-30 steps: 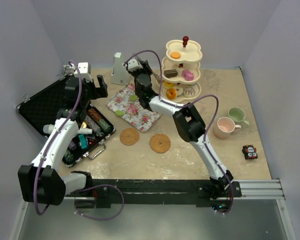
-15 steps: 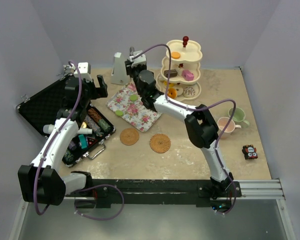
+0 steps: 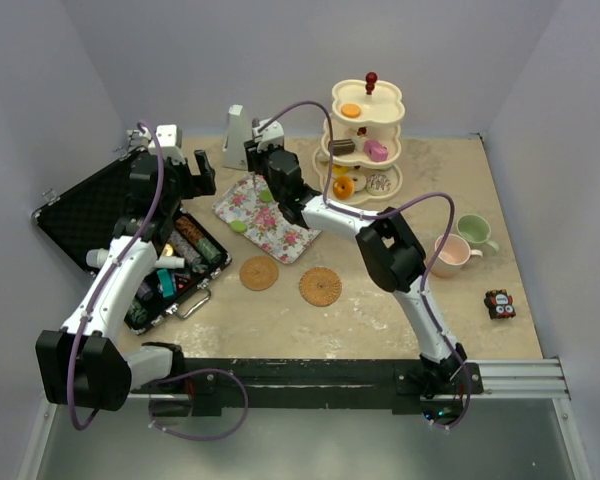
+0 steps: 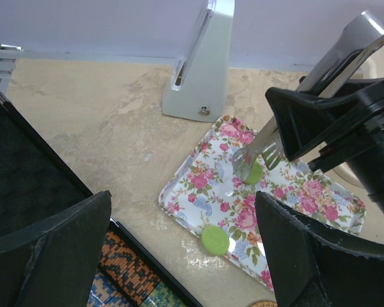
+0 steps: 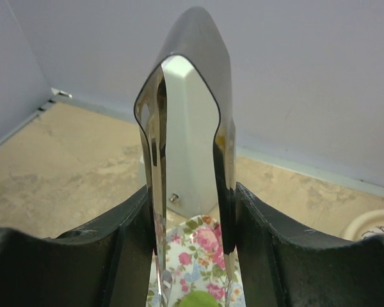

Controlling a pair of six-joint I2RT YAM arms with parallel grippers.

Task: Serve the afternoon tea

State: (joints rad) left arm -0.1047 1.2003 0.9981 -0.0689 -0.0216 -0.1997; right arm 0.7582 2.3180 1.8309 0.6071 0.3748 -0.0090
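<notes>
Grasping metal tongs [image 4: 342,57], the right hand [image 3: 264,170] poises their tips at a green disc [image 4: 251,173] on the floral tray [image 4: 198,192], presumably for lifting; the left hand [image 3: 180,172] hangs released.

The right pincer [image 3: 262,160] with its tongs [image 4: 269,137] shifts left from the stand [image 3: 392,105], tips reaching a green disc [image 4: 252,173].

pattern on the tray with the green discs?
The tray is white with pink roses; clearest in the left wrist view.
</notes>
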